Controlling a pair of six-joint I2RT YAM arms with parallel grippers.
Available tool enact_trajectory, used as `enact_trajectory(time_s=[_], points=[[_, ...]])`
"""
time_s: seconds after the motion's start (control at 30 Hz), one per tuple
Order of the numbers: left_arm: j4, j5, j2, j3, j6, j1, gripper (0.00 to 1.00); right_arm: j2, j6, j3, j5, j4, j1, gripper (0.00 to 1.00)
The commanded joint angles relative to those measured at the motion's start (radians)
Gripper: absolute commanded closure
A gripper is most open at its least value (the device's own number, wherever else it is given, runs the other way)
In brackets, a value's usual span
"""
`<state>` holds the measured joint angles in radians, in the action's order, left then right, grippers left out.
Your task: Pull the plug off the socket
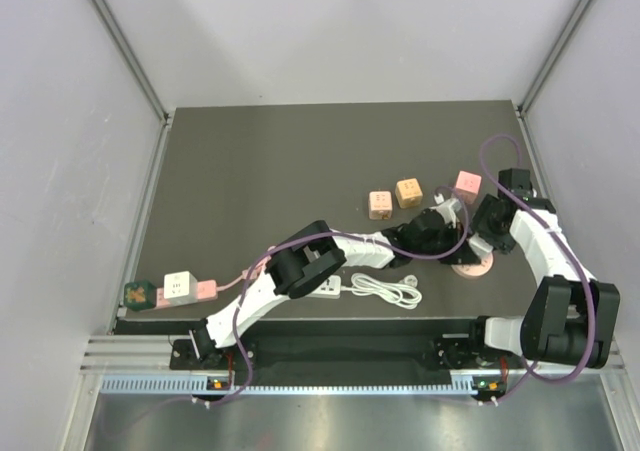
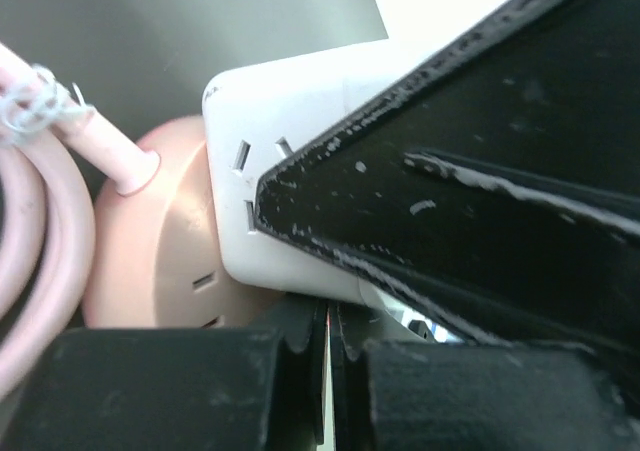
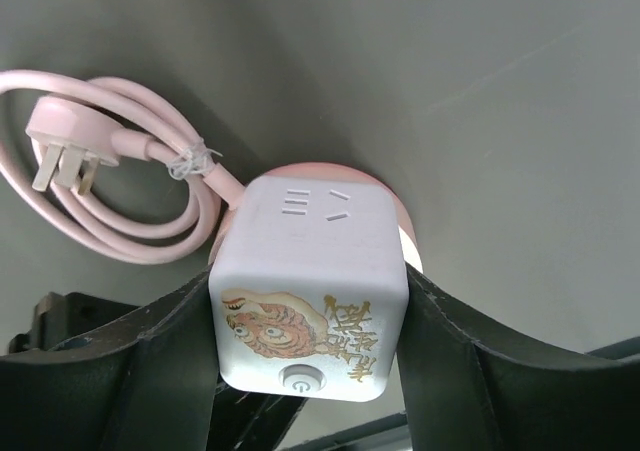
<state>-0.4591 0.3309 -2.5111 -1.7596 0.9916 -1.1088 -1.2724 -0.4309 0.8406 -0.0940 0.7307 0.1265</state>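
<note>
A white cube plug [image 3: 310, 291] with a dragon print and a power button sits on a round pink socket base [image 3: 392, 209]. My right gripper [image 3: 310, 316] is shut on the cube, one black finger [image 3: 160, 356] on each side. In the left wrist view the cube [image 2: 300, 211] and the pink base [image 2: 150, 261] fill only part of the frame. My left gripper [image 2: 328, 316] is shut, its tips against the base just under the cube. From above, both grippers [image 1: 455, 249] [image 1: 478, 241] meet over the pink base [image 1: 472, 266] at the right.
The base's pink cord [image 3: 130, 231] lies coiled beside it with its own plug [image 3: 55, 141] free. Peach [image 1: 380, 204], orange [image 1: 408, 191] and pink [image 1: 467, 184] cubes stand behind. A white strip with cord [image 1: 385, 289] and a pink strip [image 1: 180, 289] lie near the front edge.
</note>
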Motion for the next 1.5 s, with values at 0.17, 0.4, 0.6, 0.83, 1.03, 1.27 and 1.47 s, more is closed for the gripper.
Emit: enact_trajectory(time_s=[0.17,0.4,0.6,0.83,1.03,1.27,1.47], points=[[0.269,-0.124,-0.068,-0.011,-0.062,-0.002,1.00,0.067,-0.023,0.124,0.051,0.091,-0.013,1.00],[0.243,-0.115,-0.065,-0.003,-0.065,0.000,1.00,0.062,-0.003,0.115,0.025,0.118,-0.005,1.00],[-0.146,0.112,-0.029,0.167,-0.047,0.041,1.00,0.065,0.006,0.072,0.000,0.072,-0.005,1.00],[-0.160,0.102,0.127,0.267,-0.200,0.046,0.53,0.053,0.014,0.063,0.008,0.053,-0.001,1.00],[-0.214,0.125,0.205,0.359,-0.235,0.085,0.24,0.057,0.023,0.055,0.034,0.059,0.009,1.00],[-0.210,0.174,0.150,0.319,-0.231,0.122,0.11,0.065,0.032,0.054,0.091,0.070,0.019,1.00],[-0.199,0.172,0.097,0.262,-0.214,0.121,0.17,0.064,0.031,0.052,0.174,0.072,0.028,1.00]])
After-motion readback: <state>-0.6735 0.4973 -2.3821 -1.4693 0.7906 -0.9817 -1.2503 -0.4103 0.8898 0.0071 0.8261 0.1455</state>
